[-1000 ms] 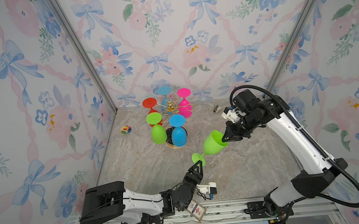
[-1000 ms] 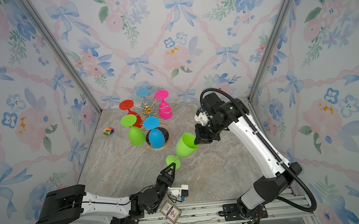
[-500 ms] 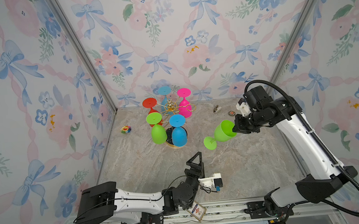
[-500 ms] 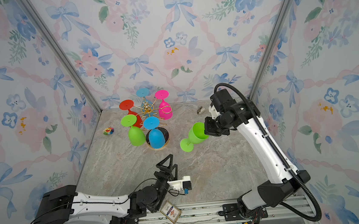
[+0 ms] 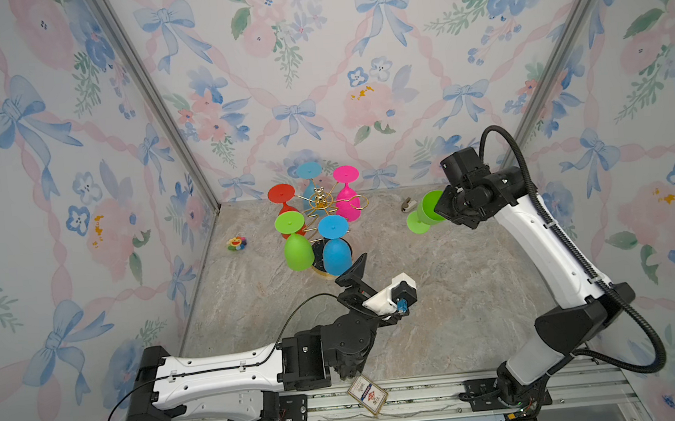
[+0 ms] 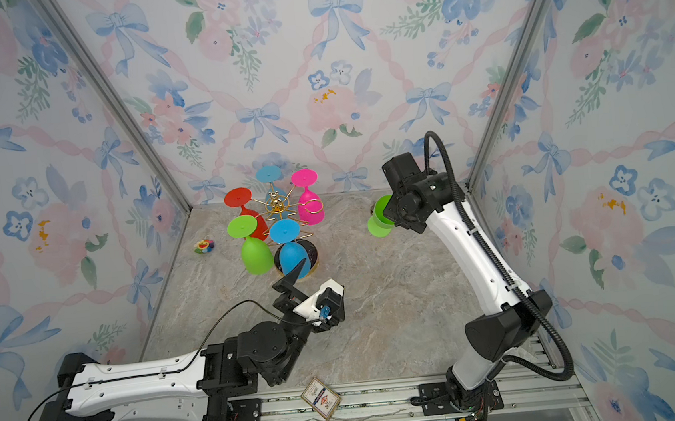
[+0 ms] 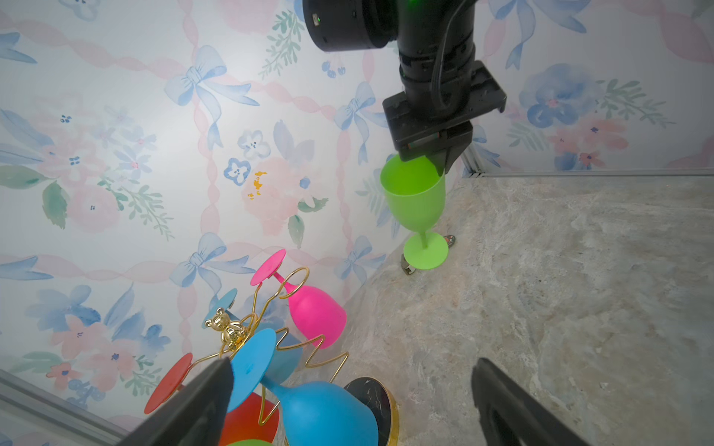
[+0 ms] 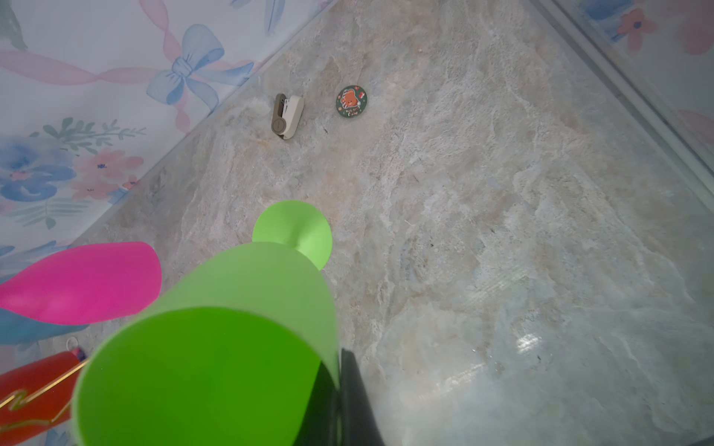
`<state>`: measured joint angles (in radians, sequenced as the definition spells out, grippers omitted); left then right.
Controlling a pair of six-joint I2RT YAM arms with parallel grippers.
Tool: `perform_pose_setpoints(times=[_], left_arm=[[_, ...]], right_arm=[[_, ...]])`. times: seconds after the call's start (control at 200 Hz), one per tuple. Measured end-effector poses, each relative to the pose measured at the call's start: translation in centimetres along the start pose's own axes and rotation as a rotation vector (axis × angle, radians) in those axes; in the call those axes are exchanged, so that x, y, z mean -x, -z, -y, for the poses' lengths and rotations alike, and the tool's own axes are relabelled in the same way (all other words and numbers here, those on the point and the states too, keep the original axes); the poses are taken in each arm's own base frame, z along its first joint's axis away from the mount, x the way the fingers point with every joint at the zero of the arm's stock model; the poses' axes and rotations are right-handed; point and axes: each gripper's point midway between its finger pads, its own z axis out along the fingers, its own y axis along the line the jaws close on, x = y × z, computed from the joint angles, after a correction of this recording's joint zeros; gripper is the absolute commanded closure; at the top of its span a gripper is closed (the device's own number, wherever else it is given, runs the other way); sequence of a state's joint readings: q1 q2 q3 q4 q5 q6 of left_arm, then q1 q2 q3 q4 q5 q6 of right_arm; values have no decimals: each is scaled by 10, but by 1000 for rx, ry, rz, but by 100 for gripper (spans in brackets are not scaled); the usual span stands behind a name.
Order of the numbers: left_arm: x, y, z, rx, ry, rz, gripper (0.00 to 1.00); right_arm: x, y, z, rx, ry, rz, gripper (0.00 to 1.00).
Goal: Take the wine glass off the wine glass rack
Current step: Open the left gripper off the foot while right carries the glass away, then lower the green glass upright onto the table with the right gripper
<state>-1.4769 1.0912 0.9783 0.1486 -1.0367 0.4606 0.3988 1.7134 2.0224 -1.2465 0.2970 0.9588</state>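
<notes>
Clamping the rim of the green wine glass (image 5: 427, 212), the right gripper (image 7: 432, 162) holds it roughly upright over the desk (image 5: 440, 306), well apart from the wine glass rack (image 5: 320, 201), where five other glasses (image 5: 298, 251) hang inverted. The left gripper (image 7: 349, 368) gapes wide high above the table in front of the rack, holding nothing.

You have the rack (image 5: 319, 200) back-centre on the table (image 5: 460, 292), toy (image 5: 236, 243) to its left, glass (image 5: 427, 211) to its right. Stapler (image 8: 286, 116) and badge (image 8: 351, 101) lie side by side behind the glass.
</notes>
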Motion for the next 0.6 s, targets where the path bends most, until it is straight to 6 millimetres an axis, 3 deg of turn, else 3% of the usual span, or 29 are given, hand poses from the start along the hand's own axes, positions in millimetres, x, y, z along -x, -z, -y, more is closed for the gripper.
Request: perform_pose_setpoints(times=[0.12, 0.27, 0.445, 0.6], left_arm=[[3, 1, -7, -3, 79, -26, 2], [-1, 4, -17, 3, 154, -48, 2], [2, 6, -35, 28, 223, -52, 2], [-1, 5, -38, 35, 238, -62, 2]], right_arm=[[8, -30, -18, -55, -27, -5, 100], [4, -60, -21, -132, -47, -42, 100], [3, -75, -26, -158, -85, -72, 100], [-3, -87, -32, -158, -107, -110, 100]])
